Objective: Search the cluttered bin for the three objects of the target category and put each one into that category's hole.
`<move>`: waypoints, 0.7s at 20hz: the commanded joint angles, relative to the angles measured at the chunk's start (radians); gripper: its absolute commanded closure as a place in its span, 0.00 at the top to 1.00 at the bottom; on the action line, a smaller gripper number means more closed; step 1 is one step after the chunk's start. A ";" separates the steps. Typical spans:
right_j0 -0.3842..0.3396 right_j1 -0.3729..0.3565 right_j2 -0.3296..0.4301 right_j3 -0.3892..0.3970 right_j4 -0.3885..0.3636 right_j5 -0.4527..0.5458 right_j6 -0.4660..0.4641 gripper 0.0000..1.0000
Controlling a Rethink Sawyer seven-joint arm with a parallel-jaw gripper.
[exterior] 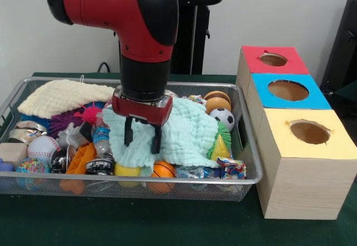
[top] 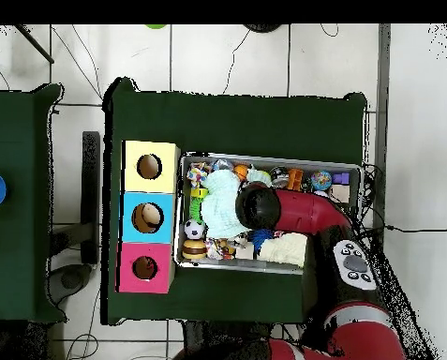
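gripper: the gripper (exterior: 143, 136) hangs low over the middle of the wire bin (exterior: 248, 148), two dark fingers (exterior: 128, 132) pointing down with a modest gap between them, nothing held as far as i can see
cloth: pale mint cloth (exterior: 189, 131) sits right under and behind the fingertips, looks like touching or nearly so, can't tell which
bin stuff: cream cloth (exterior: 64, 95) in the far corner, soccer ball (exterior: 222, 116) near the box side, baseball (exterior: 42, 145), small basketball (exterior: 163, 169) at the front edge, pink spiky ball (exterior: 89, 113), plastic bottle (exterior: 101, 140)
target category: honestly can't tell which one it is from here
holes: wooden box (exterior: 295, 184) just beside the bin, tops in red (exterior: 273, 59), blue (exterior: 288, 91) and yellow (exterior: 310, 132), one round hole each
writing: bottle label and candy wrappers too small to read
surface: dark green tablecloth (exterior: 139, 223), white wall behind, tiled floor from overhead
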 commanded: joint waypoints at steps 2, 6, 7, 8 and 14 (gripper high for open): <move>-0.016 0.020 0.116 0.094 0.029 0.095 0.023 0.00; -0.010 0.015 0.117 0.096 0.028 0.123 0.014 0.00; -0.009 0.013 0.118 0.098 0.030 0.127 0.016 0.00; -0.007 0.012 0.119 0.098 0.036 0.139 0.021 0.00; 0.007 -0.051 0.116 0.145 0.099 0.204 0.074 0.00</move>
